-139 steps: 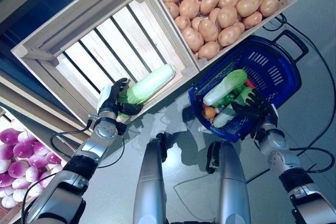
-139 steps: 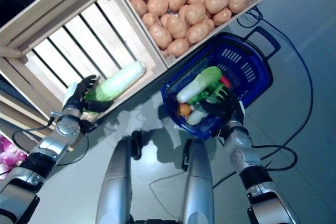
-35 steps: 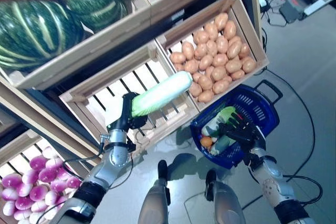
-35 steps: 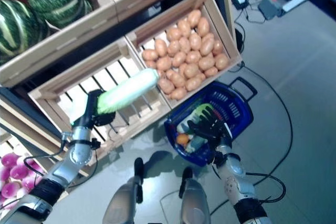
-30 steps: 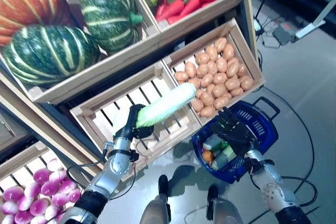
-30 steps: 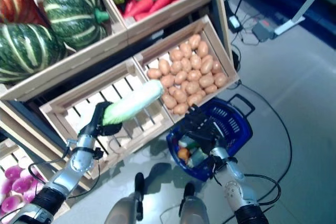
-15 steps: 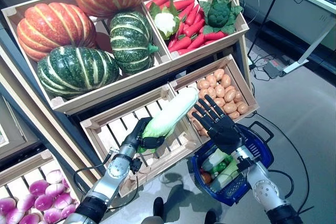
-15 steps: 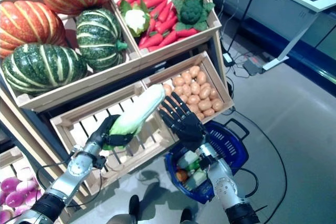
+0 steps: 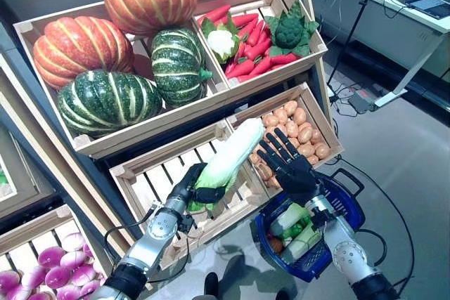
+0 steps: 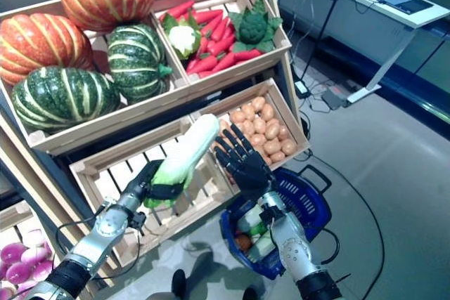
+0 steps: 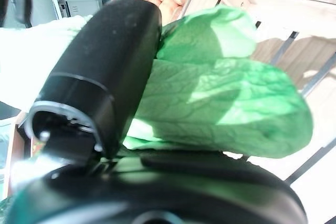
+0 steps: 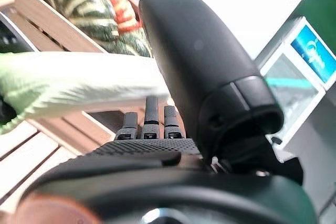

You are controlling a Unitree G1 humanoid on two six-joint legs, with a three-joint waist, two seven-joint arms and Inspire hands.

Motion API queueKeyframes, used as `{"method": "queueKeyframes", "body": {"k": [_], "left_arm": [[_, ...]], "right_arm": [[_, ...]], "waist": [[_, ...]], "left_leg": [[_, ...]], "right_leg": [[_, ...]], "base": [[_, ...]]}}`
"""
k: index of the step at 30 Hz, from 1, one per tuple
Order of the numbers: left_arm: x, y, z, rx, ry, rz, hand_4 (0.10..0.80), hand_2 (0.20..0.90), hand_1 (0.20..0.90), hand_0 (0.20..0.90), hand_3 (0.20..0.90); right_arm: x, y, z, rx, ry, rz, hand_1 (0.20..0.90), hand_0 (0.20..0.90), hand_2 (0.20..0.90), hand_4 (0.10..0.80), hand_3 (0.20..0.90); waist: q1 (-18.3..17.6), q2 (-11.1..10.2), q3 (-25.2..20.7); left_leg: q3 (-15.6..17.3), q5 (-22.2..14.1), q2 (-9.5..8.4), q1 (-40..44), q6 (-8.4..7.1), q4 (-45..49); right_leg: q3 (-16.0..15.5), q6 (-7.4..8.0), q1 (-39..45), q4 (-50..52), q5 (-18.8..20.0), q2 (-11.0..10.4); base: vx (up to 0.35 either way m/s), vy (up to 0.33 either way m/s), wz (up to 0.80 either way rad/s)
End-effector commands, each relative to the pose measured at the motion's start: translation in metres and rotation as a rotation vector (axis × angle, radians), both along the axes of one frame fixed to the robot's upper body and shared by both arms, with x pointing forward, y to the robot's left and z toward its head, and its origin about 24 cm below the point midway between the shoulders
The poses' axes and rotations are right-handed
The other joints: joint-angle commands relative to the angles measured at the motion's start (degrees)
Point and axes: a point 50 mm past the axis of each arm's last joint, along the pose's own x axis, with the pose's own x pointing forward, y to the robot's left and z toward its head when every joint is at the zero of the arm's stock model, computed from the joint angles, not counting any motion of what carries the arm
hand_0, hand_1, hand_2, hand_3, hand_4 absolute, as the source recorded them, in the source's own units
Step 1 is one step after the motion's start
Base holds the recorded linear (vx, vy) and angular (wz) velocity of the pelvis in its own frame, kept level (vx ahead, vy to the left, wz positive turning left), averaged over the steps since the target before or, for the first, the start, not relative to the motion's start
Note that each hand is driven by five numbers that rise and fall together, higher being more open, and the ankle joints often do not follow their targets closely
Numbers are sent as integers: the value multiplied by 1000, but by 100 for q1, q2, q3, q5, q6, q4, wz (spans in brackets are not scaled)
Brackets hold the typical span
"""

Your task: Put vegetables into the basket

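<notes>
Cabbage [image 9: 226, 161] sits in my left hand [image 9: 188, 186], fingers [image 9: 211, 194] curled round its green leafy end, the pale end pointing up over the slatted crate [image 9: 169, 173]. From the left wrist view I see the thumb [image 11: 100, 72] pressed against the leaves [image 11: 220, 103]. I hold the cabbage tilted, above the crate's front rim and clear of the slats.

My right hand [image 9: 290, 168] is raised with fingers straight and spread, palm facing the stand, just beside the cabbage's pale end and in front of the potato crate [image 9: 292, 128]. It grips nothing; the right wrist view shows its fingers [image 12: 151, 114] stretched out toward the cabbage [image 12: 68, 82].

Below the right hand, the blue basket [image 9: 348, 205] rests on the floor [image 9: 401, 145] by the stand's front corner. It already has another cabbage [image 9: 288, 217] and other vegetables in it.

On the upper shelf I see pumpkins [image 9: 105, 47] in one crate and red peppers [image 9: 246, 40] with a cauliflower [image 9: 222, 38] in the next. Purple turnips [image 9: 49, 268] lie in a crate at the lower left.
</notes>
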Motion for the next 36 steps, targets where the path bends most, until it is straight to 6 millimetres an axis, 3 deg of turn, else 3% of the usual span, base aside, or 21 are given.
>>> {"method": "queueKeyframes", "body": {"k": [1,8,17,26,36], "left_arm": [[25,-33,53,-17,-272,-127,400,300,300,300,300],[24,-29,52,14,-283,-73,400,300,300,300,300],[23,-29,52,49,-291,-68,400,300,300,300,300],[20,-34,47,12,-235,-138,400,300,300,300,300],[18,-41,39,46,-206,-205,400,300,300,300,300]], "right_arm": [[21,20,33,-6,-126,-40,900,900,900,800,900],[22,17,18,-106,22,-163,900,900,900,800,900],[20,28,20,-127,34,-113,900,900,900,800,900],[18,46,45,14,-153,76,900,900,900,800,900],[21,49,60,90,-235,97,900,900,900,800,900]], "waist": [[29,-49,-455],[22,-42,-458],[27,-43,-491],[70,-44,-521],[62,-39,-601]], "left_leg": [[61,-569,-79,223,67,7],[64,-570,-68,259,69,7],[38,-592,-66,288,62,7],[23,-594,-38,299,34,7],[61,-638,-20,350,32,7]], "right_leg": [[16,52,-185,40,396,-355],[51,46,-170,36,416,-368],[82,35,-145,28,403,-362],[83,33,-132,33,381,-372],[133,58,-105,33,348,-382]], "base": [[0,0,0],[0,0,0],[0,0,0],[0,0,0],[0,0,0]]}}
